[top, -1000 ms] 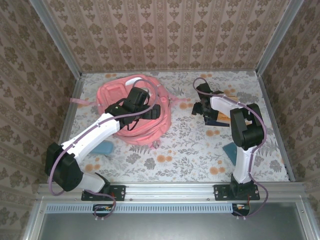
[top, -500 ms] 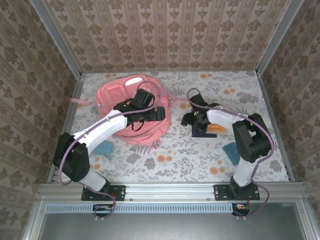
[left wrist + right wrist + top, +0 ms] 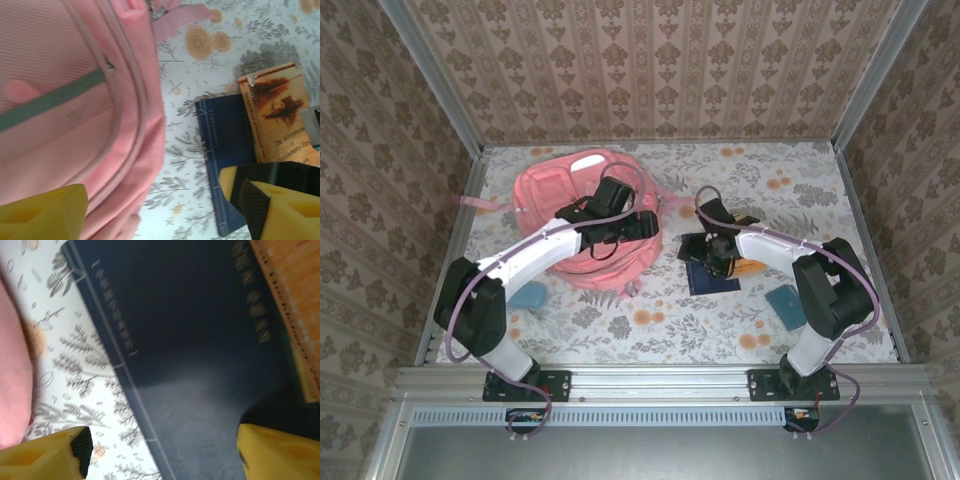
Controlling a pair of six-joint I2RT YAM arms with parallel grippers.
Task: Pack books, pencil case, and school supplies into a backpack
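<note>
The pink backpack (image 3: pixel 560 195) lies at the back left; its fabric takes up the left of the left wrist view (image 3: pixel 65 100). My left gripper (image 3: pixel 638 226) hangs open over its right edge (image 3: pixel 160 197), gripping nothing. A navy book (image 3: pixel 713 281) lies just right of the backpack, with the orange-brown booklet (image 3: pixel 752 267) against its far side; both show in the left wrist view, the book (image 3: pixel 225 135) and the booklet (image 3: pixel 280 115). My right gripper (image 3: pixel 706 250) is open low over the book (image 3: pixel 200 340), one finger (image 3: pixel 65 452) over the table, the other (image 3: pixel 272 452) over the cover.
A teal flat square (image 3: pixel 785 305) lies at the right near the right arm. Another light-blue item (image 3: pixel 528 295) lies beside the left arm. Patterned walls close the table on three sides. The metal rail with both bases runs along the near edge.
My right gripper has swung left toward the backpack, and the navy book and orange booklet have shifted left with it. My left gripper has moved right to the backpack's right edge.
</note>
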